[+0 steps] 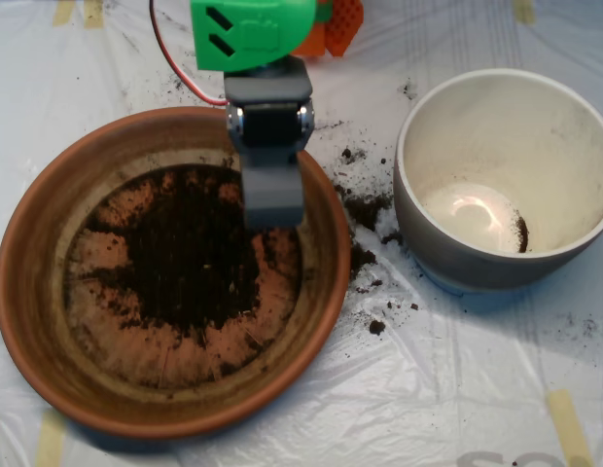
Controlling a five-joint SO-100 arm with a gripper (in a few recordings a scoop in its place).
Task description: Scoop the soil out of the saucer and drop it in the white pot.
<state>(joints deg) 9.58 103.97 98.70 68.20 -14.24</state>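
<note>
The saucer lies nearest, filling the lower left, its rim raised so the loose earth stays corralled. The soil sits as a dark patch across the middle of its floor, thinning to crumbs toward the edges where orange clay and pale staining show through. That flat, spread layer suggests the scoop has to drag low to gather much.

Just right of the saucer, spilled crumbs lie on the plastic sheet that covers the table, mostly in the gap between saucer and pot; the sheet looks put there to catch exactly this.

The pot stands to the right, near the saucer but not touching it, close enough for a short swing across. A small dark smear of soil rests at its bottom right; otherwise its inside is bare.

Farther back, the arm reaches in from the top edge. Its green body sits above a grey joint, and the scoop points steeply down, its tip at the upper right edge of the soil patch, but well above it. Whether its shells are parted or closed I cannot tell from above. The step looks like carrying a load to the pot.
</note>
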